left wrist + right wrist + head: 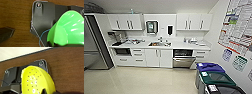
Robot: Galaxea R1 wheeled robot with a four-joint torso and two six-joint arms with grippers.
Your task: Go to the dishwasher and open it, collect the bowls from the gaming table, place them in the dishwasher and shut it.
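- The left tool [56, 43] is pinching the green bowl [67, 28] at its rim; the bowl sits tilted above a dark plate on the wood-grain surface, its translucent inside facing the wrist camera.
- The right tool [43, 92] is pinching the yellow-green bowl [36, 80] the same way, a dark finger lapping over the rim; this bowl's wall is dotted with small holes, like a strainer.
- Beneath both bowls lies a brown wood-grain surface, and beside the yellow-green bowl a pale floor [18, 52] begins past that surface's dark edge.
- Judged from this, both bowls are off the gaming table and in carriage, so collecting is done and the step in hand is the approach to the dishwasher.
- The dishwasher [184, 58] stands ahead, under the white bench [184, 45] and well apart from the robot, with open pale floor between.
- To the left of the dishwasher are white cabinet doors below the sink [156, 44]; to its right, a stack of white drawers.
- Above the dishwasher's steel front a dark band shows, so the door may stand partly open; I cannot tell how far.
- In front of the dishwasher and to its right, nearer the robot, stand bins [210, 67] with blue and green lids.
- The next move, as I judge it, calls for closing on the dishwasher while passing left of the bins, with both bowls kept firmly gripped, and stopping where the racks are within reach.
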